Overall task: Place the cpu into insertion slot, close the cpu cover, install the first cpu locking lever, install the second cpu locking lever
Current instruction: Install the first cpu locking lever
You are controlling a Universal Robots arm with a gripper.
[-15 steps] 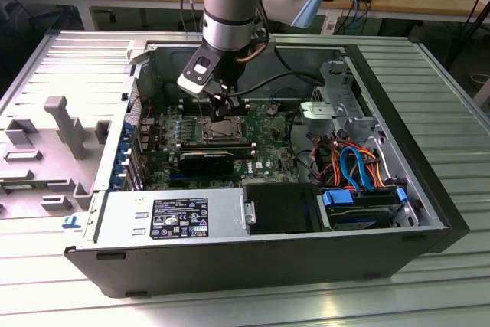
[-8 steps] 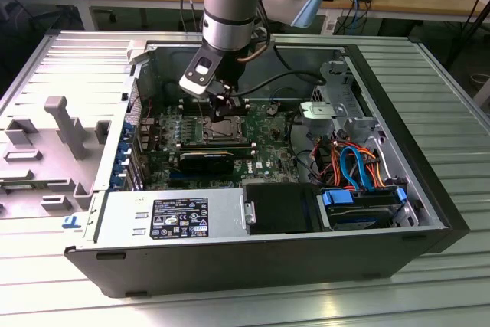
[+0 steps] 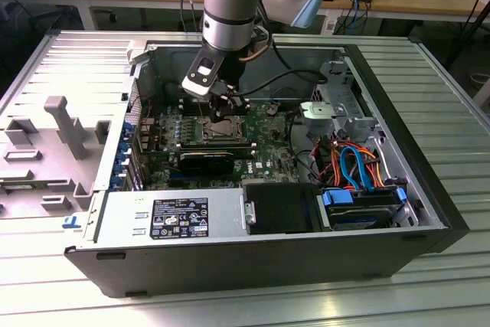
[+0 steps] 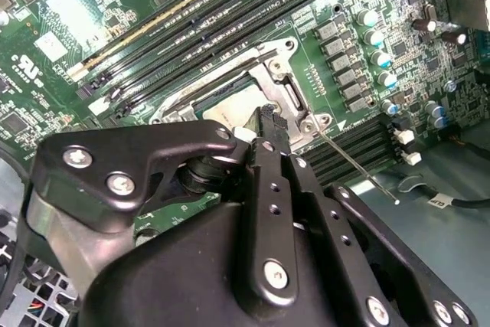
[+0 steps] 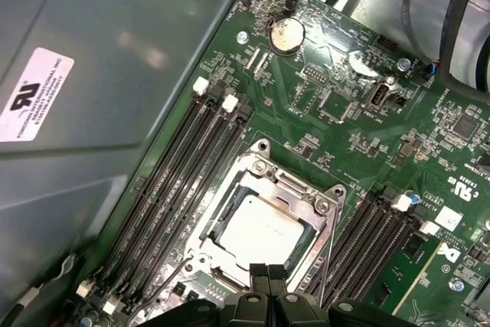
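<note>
Hovering gripper (image 5: 268, 272) pinched together, cpu (image 5: 264, 227) just beside (framed by cpu cover (image 5: 295, 185))

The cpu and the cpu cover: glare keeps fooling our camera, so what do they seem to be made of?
The cpu looks topped with matt, silvery-grey metal: it reflects light softly, without sharp highlights. The cpu cover looks like thin stamped sheet metal, perhaps steel, brighter and glossier, with glinting edges and bends. The exact alloy cannot be told.
</note>
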